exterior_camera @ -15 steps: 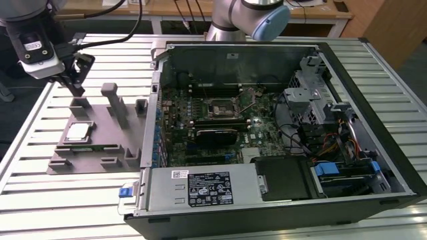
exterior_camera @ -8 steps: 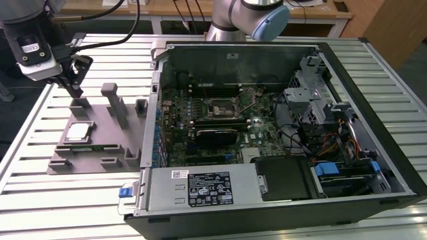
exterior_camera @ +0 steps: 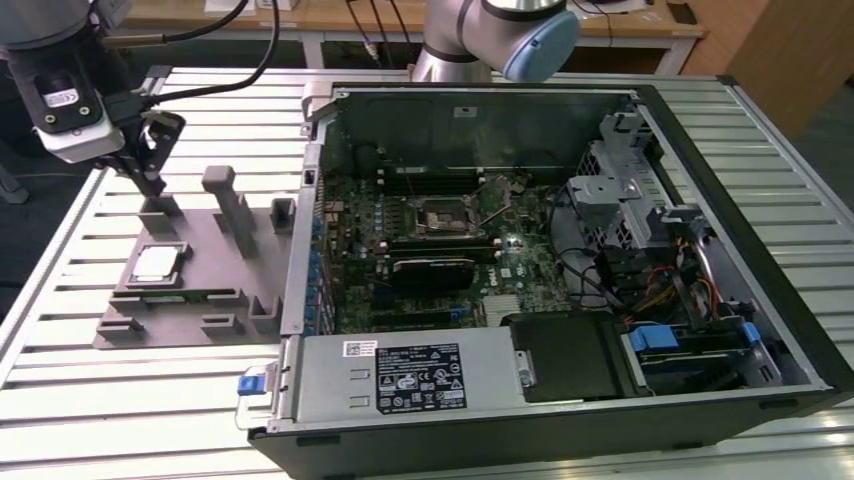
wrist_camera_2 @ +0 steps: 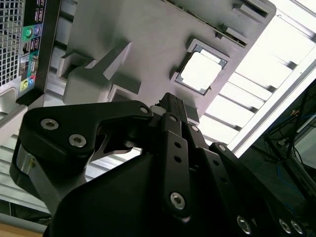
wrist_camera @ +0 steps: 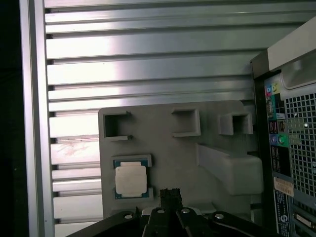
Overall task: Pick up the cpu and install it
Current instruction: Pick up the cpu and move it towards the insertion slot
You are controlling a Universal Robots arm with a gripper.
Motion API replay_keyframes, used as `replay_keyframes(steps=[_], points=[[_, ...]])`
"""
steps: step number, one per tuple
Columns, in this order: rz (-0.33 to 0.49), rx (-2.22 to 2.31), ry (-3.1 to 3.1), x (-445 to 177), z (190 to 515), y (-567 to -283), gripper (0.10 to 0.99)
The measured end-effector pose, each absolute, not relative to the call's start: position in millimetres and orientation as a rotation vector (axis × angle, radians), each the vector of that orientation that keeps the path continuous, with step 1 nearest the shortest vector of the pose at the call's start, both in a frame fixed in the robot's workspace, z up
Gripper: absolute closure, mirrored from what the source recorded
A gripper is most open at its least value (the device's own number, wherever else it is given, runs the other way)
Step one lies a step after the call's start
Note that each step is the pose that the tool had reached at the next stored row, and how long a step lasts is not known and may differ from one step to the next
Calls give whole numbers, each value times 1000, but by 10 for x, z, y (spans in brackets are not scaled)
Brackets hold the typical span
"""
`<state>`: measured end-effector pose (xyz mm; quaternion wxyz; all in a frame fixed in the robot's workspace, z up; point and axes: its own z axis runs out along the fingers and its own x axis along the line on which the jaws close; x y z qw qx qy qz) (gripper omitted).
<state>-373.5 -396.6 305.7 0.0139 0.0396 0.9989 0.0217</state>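
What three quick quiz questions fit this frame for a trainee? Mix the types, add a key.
1. True or false: the chip already sits in the socket on the board.
2. Where does the chip lie? A: in a recess of the grey tray. B: on top of the power supply. C: clamped in the arm's grasping part.
3. Fill in: in the exterior view, the tool is above the grey tray, on the exterior view's ____ of the computer case.

Key: 1 false; 2 A; 3 left.
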Motion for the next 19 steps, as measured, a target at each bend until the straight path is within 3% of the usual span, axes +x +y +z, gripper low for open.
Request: replay_keyframes(steps=[19], points=[[59,123,3111,-3787,2944,-3966,980]])
